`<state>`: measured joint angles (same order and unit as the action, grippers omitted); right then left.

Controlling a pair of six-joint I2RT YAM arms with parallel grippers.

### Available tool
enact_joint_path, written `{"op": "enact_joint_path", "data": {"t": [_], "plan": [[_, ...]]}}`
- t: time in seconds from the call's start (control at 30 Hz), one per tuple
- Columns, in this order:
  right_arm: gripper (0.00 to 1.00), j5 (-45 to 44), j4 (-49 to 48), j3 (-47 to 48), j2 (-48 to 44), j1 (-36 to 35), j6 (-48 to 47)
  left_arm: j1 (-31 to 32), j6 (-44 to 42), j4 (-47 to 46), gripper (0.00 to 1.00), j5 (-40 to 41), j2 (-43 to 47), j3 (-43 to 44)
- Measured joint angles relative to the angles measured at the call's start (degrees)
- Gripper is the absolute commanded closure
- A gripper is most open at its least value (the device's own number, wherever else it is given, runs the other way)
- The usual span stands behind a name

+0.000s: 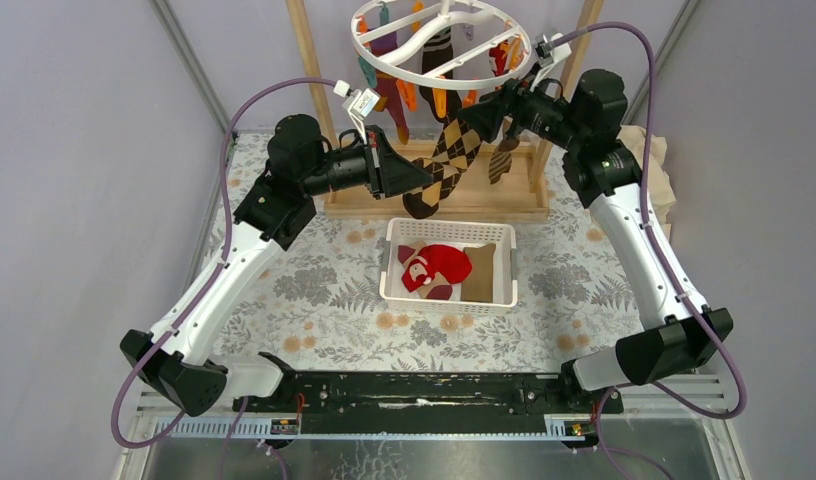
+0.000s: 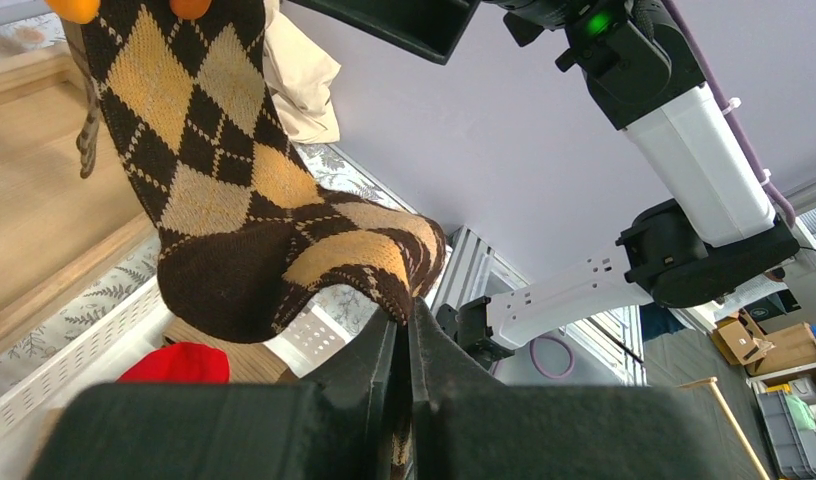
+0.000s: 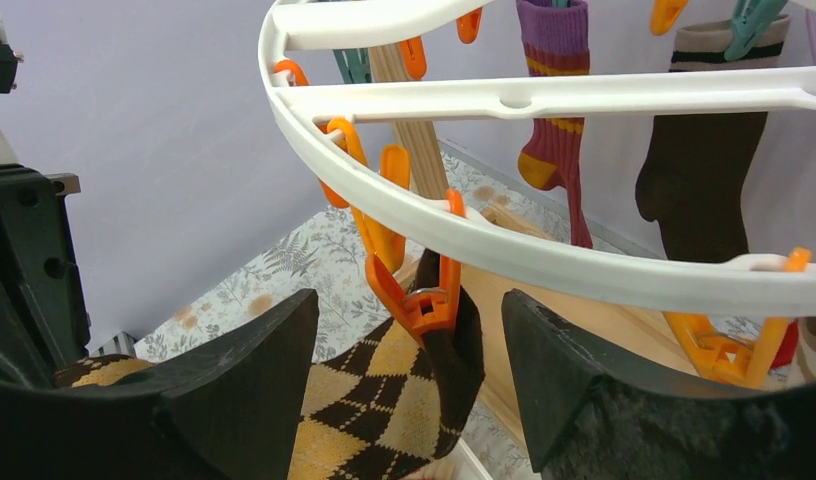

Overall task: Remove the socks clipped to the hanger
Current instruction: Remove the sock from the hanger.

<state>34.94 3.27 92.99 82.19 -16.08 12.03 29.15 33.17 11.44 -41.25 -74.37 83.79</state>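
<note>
Backdrop: plain lilac-grey walls, 3 sides. Table [image 1: 324, 290] w/ floral cloth. Wooden rack frame [image 1: 309, 60] at far edge carries the hanger [image 1: 361, 45] up high, so socks dangle free & both arms can reach from below. White basket [image 1: 448, 306] sits on the cloth just in front of the rack base. Prob. the drop spot: red sock [image 1: 439, 265] and tan sock [image 1: 481, 272] lie in it already.

On the ring several socks are clipped: purple-orange striped sock [image 3: 556, 100], dark brown sock [image 3: 704, 170]; others at the back not clear. Task partway done, by my est.

Item in hand: brown argyle sock [image 1: 454, 155]. Cuff up at the ring's near rim, foot slants down-left toward the L arm.

L gripper [image 2: 406, 320]: closed, pinching the argyle's toe. Sock is drawn to a slant, not hanging plumb. Reason, I judge: keeps tension + control so it doesn't fall loose once released.

R gripper [image 3: 409, 310]: open, one finger each side of the orange clip [image 3: 429, 300] that bites the argyle cuff; no contact w/ clip as far as the wrist view shows. Reason, I judge: lined up to squeeze the clip, or to steady the ring vs. the L pull. Can't tell which.

Next needs: clip opened while L pulls down-left, then carry to basket. Risk: ring may swing, R misses clip.
</note>
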Motion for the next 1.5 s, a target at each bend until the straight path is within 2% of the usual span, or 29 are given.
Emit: {"op": "enact_joint_path", "data": {"t": [0.37, 0.43, 0.73, 0.8, 0.93, 1.07, 1.13, 1.23, 1.33, 1.5], "plan": [[0.43, -0.87, -2.51, 0.68, 2.38, -0.42, 1.55, 0.00, -0.04, 1.36, 0.90, -0.33, 0.00, 0.02], [0.48, -0.94, -2.97, 0.70, 2.45, -0.42, 1.92, 0.00, -0.07, 1.73, 0.90, -0.35, 0.00, 0.09], [0.83, -0.92, -4.31, 1.68, 3.63, -0.44, 3.48, 0.00, -0.44, 2.75, 0.90, -0.35, 0.00, 0.74], [0.84, -1.01, -4.35, 1.68, 3.72, -0.44, 3.58, 0.00, -0.50, 2.78, 0.90, -0.35, 0.00, 0.74], [0.76, -1.01, -4.48, 1.68, 3.72, -0.44, 3.87, 0.00, -0.50, 2.78, 0.90, -0.35, 0.00, 0.74], [0.45, -0.92, -4.50, 1.42, 3.69, -0.44, 3.98, 0.00, -0.48, 2.80, 0.90, -0.35, -0.02, 0.87], [0.34, -0.98, -4.66, 0.90, 3.58, -0.50, 4.15, 0.00, -0.48, 2.80, 0.90, -0.35, -0.02, 0.94], [0.30, -1.36, -4.96, -1.07, 2.91, -0.50, 4.07, 0.00, -0.46, 2.80, 0.90, -0.35, -0.02, 0.94], [0.18, -1.75, -5.09, -4.92, 0.79, -0.50, 4.07, 0.00, -0.31, 2.73, 0.90, -0.35, -0.02, 0.94], [0.12, -4.57, -4.50, -12.41, -4.87, -0.55, 4.28, 0.00, 0.42, 2.45, 0.89, -0.44, -0.28, 0.90]]}}
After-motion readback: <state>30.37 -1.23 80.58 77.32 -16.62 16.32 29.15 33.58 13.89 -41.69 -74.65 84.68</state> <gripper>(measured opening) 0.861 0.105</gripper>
